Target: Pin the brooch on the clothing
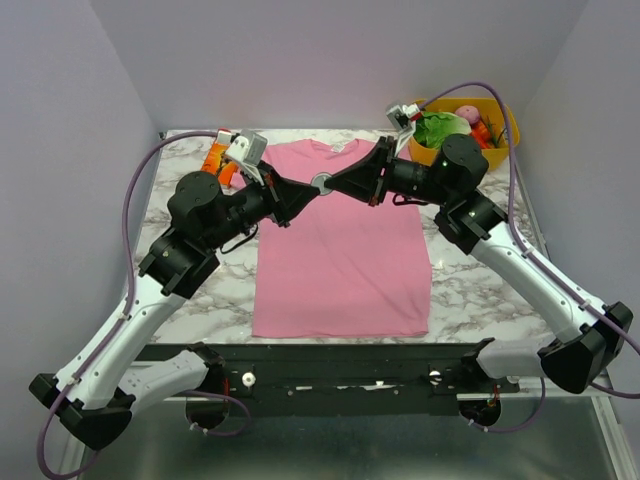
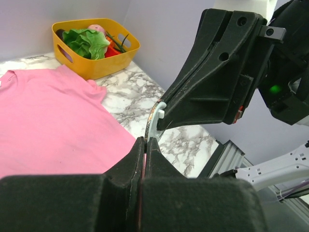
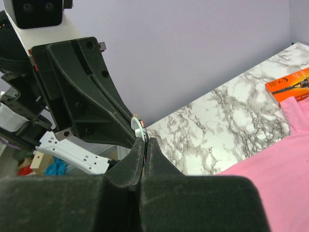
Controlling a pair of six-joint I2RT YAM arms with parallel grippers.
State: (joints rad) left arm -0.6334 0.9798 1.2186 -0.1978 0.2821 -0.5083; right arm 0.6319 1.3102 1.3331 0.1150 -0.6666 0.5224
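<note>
The brooch (image 1: 322, 183) is a small round disc with a pale rim, held up between both grippers over the upper chest of the pink T-shirt (image 1: 340, 260). My left gripper (image 1: 314, 188) is shut on its left edge. My right gripper (image 1: 331, 181) is shut on its right edge. In the left wrist view the brooch (image 2: 153, 120) stands edge-on just beyond my left gripper (image 2: 145, 141), with the right gripper (image 2: 166, 120) clamped on it from above. In the right wrist view the brooch (image 3: 139, 126) sits at my right gripper (image 3: 145, 141). The shirt lies flat (image 2: 48, 121).
An orange rectangular package (image 1: 218, 160) lies at the back left beside the shirt's sleeve and shows in the right wrist view (image 3: 289, 84). A yellow basket (image 1: 505, 120) with toy vegetables stands at the back right (image 2: 104, 65). The table is white marble (image 1: 470, 290).
</note>
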